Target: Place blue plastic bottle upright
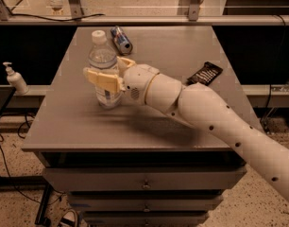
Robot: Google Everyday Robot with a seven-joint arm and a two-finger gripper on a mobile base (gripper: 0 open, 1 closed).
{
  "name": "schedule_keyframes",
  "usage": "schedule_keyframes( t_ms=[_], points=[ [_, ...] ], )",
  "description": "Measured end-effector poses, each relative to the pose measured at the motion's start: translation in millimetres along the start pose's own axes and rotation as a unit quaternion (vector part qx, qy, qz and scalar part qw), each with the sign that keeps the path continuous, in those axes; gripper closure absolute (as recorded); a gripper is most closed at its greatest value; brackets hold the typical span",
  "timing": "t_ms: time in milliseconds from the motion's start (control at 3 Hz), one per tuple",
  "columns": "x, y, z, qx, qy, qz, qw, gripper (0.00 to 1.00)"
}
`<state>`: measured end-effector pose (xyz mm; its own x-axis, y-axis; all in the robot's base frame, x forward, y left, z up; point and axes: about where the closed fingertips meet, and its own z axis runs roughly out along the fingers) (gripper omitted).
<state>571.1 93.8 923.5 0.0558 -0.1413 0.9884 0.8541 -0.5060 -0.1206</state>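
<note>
Claw (105, 73) opening round the middle of the blue plastic bottle (103, 56), which stands upright, cap up, on the left part of the bench (173, 51). Arm (220, 122) reaches in low from the right.

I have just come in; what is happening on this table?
The robot's arm reaches across the grey table, and its gripper is opening around the blue plastic bottle. The bottle stands upright, cap on top, its base seemingly on the tabletop. A small metal can lies on its side behind it.
</note>
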Motion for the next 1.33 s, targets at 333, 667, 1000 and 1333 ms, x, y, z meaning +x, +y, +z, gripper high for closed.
schedule_keyframes(
  t_ms=[333, 667, 1000, 1333],
  points=[
    [-0.2, -0.6, -0.4, 0.002, 0.001, 0.0, 1.0, 0.0],
    [3.2, -0.8, -7.9, 0.001, 0.0, -0.005, 1.0, 0.0],
    [16.3, -2.6, -33.1, -0.004, -0.013, -0.024, 0.9996, 0.0],
    [27.8, -12.6, -72.2, -0.02, -0.027, -0.039, 0.9987, 0.0]
  ],
)
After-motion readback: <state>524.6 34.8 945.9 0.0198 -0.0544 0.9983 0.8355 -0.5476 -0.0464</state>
